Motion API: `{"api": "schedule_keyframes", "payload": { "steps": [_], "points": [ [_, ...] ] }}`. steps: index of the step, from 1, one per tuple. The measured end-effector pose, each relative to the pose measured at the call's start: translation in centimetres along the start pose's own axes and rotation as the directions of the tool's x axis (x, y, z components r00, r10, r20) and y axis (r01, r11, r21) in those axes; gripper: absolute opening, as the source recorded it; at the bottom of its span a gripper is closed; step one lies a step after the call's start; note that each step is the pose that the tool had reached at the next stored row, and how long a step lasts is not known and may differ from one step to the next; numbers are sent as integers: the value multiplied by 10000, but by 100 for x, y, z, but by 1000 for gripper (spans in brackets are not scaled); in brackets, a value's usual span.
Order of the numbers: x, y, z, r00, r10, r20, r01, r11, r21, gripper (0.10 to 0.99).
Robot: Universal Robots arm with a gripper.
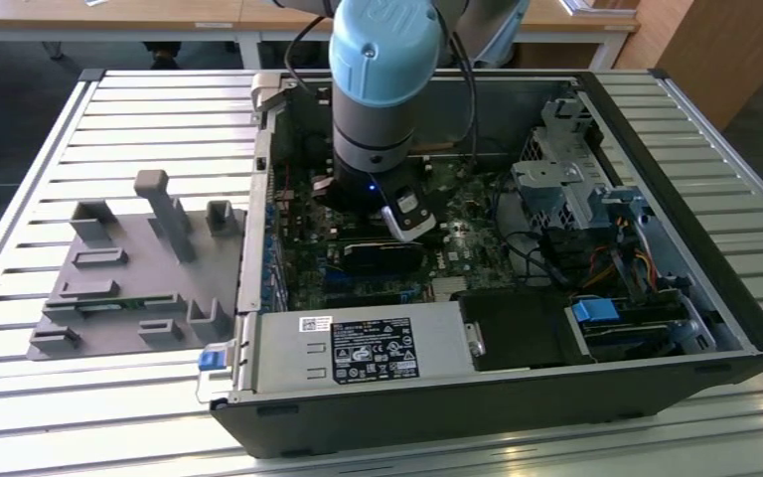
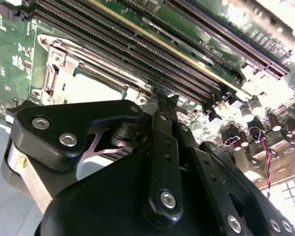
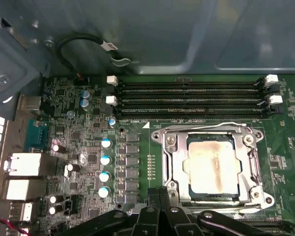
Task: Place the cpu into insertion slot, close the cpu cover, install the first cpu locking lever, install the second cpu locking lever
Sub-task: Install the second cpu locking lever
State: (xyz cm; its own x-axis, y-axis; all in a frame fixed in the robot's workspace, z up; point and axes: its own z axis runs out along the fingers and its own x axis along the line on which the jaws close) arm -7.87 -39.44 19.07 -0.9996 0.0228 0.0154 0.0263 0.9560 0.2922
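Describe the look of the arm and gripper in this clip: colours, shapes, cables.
The arm is a thick cylinder with a light blue cap over a grey and black wrist, black cables trailing behind. The gripper is black linkage plates with silver screws, around a shiny metal core.

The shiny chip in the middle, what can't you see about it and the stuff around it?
- In the first wrist view, the gripper covers the near edge of the cpu cover around the cpu.
- In the second wrist view, the gripper body hides most of the cpu.
- In the exterior view, the arm blocks the socket area.
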Motion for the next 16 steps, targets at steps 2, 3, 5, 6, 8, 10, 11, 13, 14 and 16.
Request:
{"api": "schedule_keyframes", "payload": {
  "steps": [2, 3, 5, 6, 8, 10, 11, 13, 14, 16],
  "points": [
    [14, 3, 6, 10000, 0, -1, 0, 10000, -6, 106],
    [20, 3, 6, 10000, 0, -1, 0, 10000, -7, 106],
    [25, 3, 5, 10000, 0, -3, 0, 10000, -12, 106],
    [26, 4, 0, 10000, -1, -3, 1, 10000, -18, 106],
    [27, 13, -29, 10000, 0, -2, 0, 10000, -30, 106],
    [28, 30, -85, 10000, 0, -2, 0, 10000, -36, 106],
    [29, 38, -109, 10000, 1, -2, -1, 10000, -38, 106],
    [29, 48, -143, 10000, 1, -2, -1, 10000, -37, 106],
    [30, 53, -158, 10000, 0, -2, 0, 10000, -41, 106],
    [30, 64, -196, 10000, 0, -2, 0, 10000, -42, 106]
  ]
}}
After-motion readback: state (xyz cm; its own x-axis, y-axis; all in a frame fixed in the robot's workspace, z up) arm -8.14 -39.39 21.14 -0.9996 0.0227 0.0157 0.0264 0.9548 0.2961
